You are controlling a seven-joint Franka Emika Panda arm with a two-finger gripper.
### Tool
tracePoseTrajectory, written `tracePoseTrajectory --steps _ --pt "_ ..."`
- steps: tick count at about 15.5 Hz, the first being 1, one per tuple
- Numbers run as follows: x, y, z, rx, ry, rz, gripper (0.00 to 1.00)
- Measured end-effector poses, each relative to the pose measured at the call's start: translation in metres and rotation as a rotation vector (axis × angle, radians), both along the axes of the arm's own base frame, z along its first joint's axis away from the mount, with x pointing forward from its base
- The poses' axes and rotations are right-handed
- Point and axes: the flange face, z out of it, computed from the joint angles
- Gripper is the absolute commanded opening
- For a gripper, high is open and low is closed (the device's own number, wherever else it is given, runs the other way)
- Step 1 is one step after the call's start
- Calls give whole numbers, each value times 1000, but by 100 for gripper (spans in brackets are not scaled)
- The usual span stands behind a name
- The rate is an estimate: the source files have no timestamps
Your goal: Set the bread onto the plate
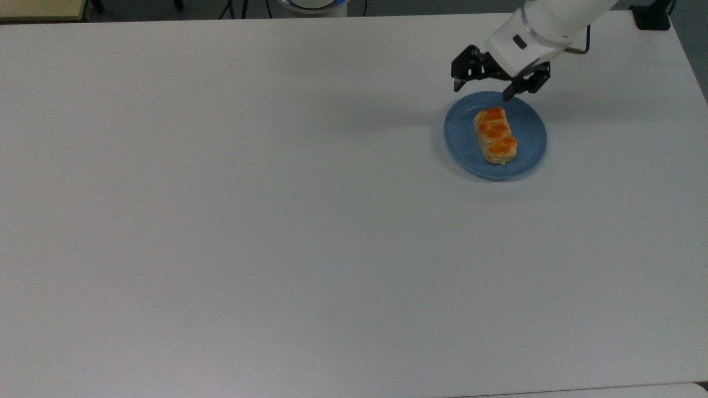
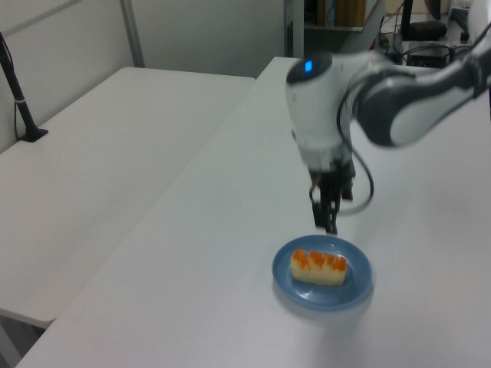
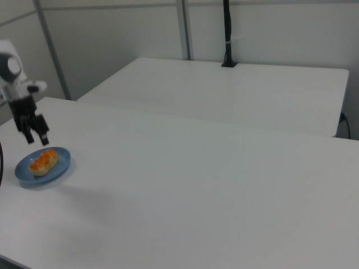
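Observation:
The bread (image 1: 494, 136), a pale-tan bun with orange patches, lies flat on the blue plate (image 1: 464, 141) at the top view's right. It also rests on the plate (image 2: 354, 287) as the bread (image 2: 318, 267) in the left view, and the bread (image 3: 44, 161) sits on the plate (image 3: 59, 168) in the right view. My gripper (image 1: 480, 92) hangs open above the plate's far rim, holding nothing. The gripper (image 3: 37, 139) stands apart from the bun, and the gripper (image 2: 327, 222) is above the plate's back edge.
The white table (image 1: 249, 210) stretches wide to the top view's left of the plate. A second white table (image 2: 92, 153) stands alongside. A black post (image 3: 228, 33) rises at the back of the right view.

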Motion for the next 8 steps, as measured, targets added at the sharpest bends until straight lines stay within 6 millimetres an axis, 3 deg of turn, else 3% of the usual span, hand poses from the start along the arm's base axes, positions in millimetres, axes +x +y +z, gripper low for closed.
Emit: tracePoseTrajectory --steps 3,8 --pt "8 -66 78 18 -26 -19 100" --pt "14 -215 181 136 -96 -62 100"
